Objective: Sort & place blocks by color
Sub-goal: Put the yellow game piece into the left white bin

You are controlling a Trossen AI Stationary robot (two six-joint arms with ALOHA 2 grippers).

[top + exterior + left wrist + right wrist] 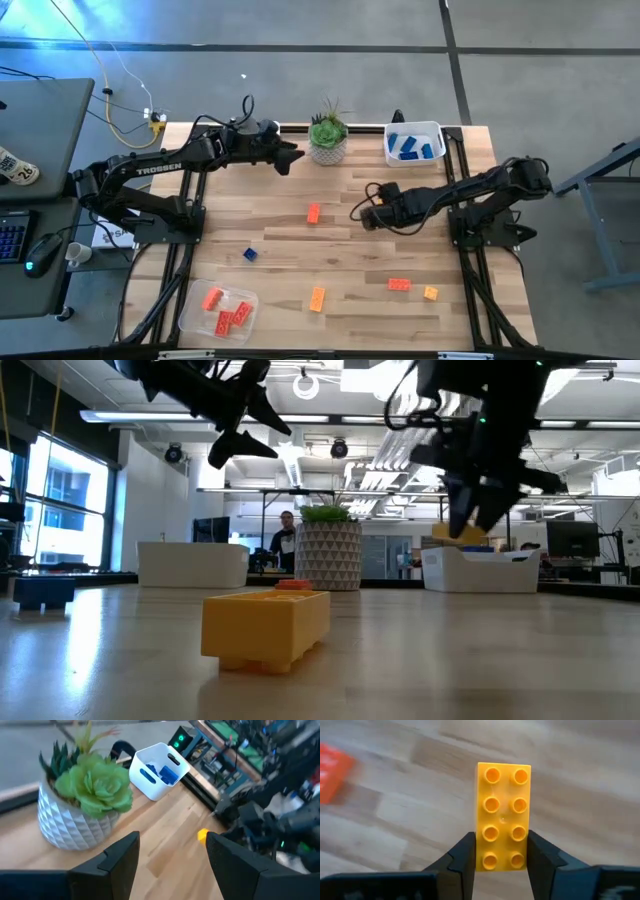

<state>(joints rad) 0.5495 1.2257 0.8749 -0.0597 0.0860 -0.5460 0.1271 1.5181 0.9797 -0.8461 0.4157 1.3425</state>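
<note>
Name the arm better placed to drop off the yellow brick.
Right. The right gripper is shut on the yellow brick, lifted above the table. The left gripper hangs open and empty beside the plant.

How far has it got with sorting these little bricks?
Partly done. Blue bricks lie in the white bin by the plant, and red-orange ones in the clear tray. In hand: the right hand is shut on a yellow brick. Left: a blue brick and several orange and yellow bricks, like one at, lie loose on the table. The left hand waits open near the plant.
</note>
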